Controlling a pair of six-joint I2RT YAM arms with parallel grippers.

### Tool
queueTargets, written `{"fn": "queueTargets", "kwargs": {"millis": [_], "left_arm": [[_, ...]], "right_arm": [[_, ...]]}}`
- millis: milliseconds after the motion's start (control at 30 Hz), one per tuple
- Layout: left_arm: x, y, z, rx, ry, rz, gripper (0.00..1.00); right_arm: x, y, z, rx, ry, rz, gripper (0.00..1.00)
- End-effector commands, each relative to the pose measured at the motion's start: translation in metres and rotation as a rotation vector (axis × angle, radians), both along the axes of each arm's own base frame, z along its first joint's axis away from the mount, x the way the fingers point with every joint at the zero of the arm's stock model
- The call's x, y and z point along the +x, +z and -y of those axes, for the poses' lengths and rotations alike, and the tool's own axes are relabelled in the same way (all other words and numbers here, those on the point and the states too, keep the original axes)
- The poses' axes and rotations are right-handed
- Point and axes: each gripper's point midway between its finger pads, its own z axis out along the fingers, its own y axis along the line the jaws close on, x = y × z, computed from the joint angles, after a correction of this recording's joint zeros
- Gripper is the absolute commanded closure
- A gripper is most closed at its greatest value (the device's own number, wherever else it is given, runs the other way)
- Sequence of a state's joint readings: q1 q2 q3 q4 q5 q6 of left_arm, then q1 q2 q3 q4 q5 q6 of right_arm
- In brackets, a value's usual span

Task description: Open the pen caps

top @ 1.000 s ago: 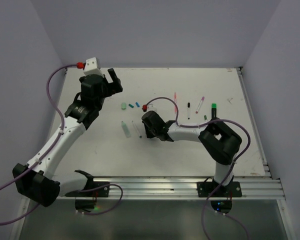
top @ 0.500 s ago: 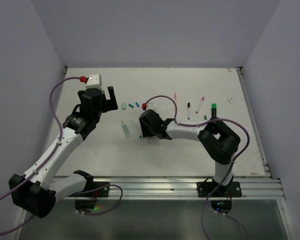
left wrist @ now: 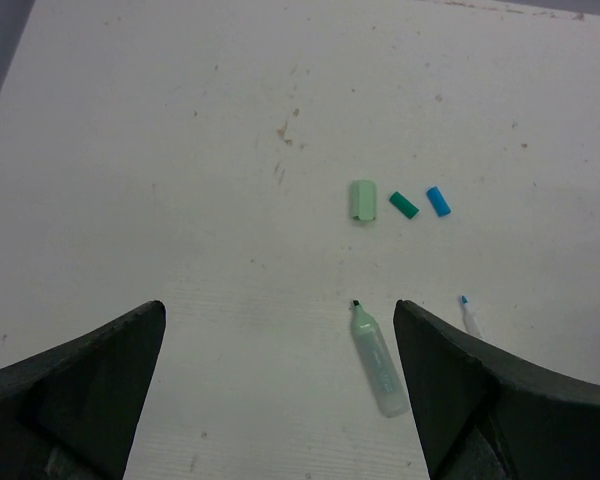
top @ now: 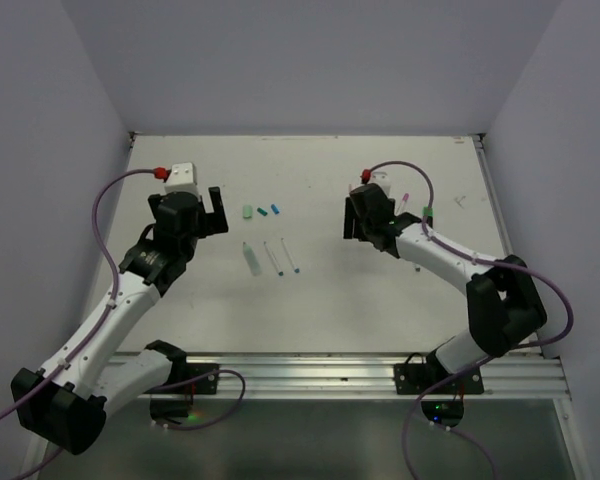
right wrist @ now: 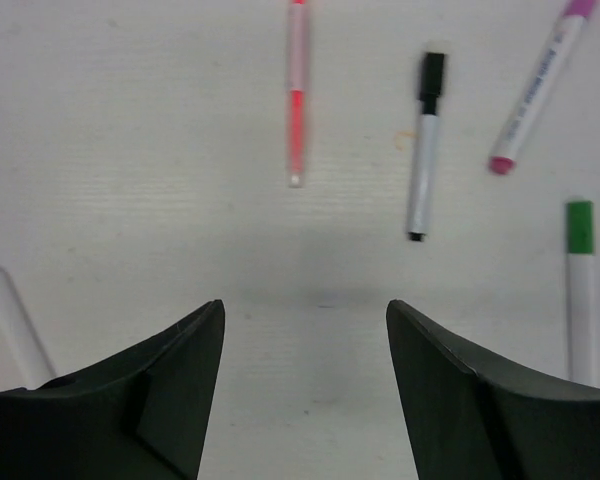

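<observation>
Seen from above, a white tabletop (top: 330,300) carries two robot arms. The left gripper (top: 216,212) sits left of centre in the frame, its jaws spread wide and holding nothing. The right gripper (top: 348,217) sits right of centre, also spread and empty.

Between them, just above the middle of the frame, three loose pen caps lie in a short row. From left to right they are a pale green cap (top: 247,211), a teal cap (top: 262,211) and a blue cap (top: 275,210). Below the row lie a pale green highlighter body (top: 251,258) and two thin white pens (top: 272,257), all uncapped.

The right wrist view shows more pens across the top of the frame. A red pen (right wrist: 297,95) is at centre. To its right is a white pen wearing a black cap (right wrist: 433,72), then a magenta-ended pen (right wrist: 535,95). At the right edge is a pen wearing a bright green cap (right wrist: 580,227).
</observation>
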State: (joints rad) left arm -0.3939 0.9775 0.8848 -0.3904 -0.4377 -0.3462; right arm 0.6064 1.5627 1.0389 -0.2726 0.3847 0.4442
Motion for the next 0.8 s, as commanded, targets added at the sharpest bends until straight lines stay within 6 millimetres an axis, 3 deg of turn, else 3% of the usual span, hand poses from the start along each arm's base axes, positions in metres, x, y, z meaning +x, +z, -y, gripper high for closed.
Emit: {"fn": "queueTargets", "kwargs": {"millis": [0,100,200,400,767], "left_arm": [[-0.001,0.004,-0.004,0.025,-0.006,0.012,0.0],[-0.001,0.007,-0.003,0.021,-0.01,0.021,0.0],[-0.002,0.007,-0.003,0.018,-0.013,0.023,0.0],[-0.002,0.006,-0.002,0.016,-0.017,0.02,0.0],[-0.001,0.002,-0.005,0.026,-0.006,0.01,0.0]], "right_arm": [[-0.011,-0.015,0.067,-0.076,-0.144,-0.088,0.31],[-0.017,-0.025,0.105,-0.093,-0.239,-0.141,0.32],[-0.018,-0.026,0.126,-0.072,-0.302,-0.151,0.36],[-0.026,-0.048,0.158,-0.053,-0.393,-0.23,0.38],[-0.027,-0.083,0.169,0.028,-0.423,-0.337,0.41]]}}
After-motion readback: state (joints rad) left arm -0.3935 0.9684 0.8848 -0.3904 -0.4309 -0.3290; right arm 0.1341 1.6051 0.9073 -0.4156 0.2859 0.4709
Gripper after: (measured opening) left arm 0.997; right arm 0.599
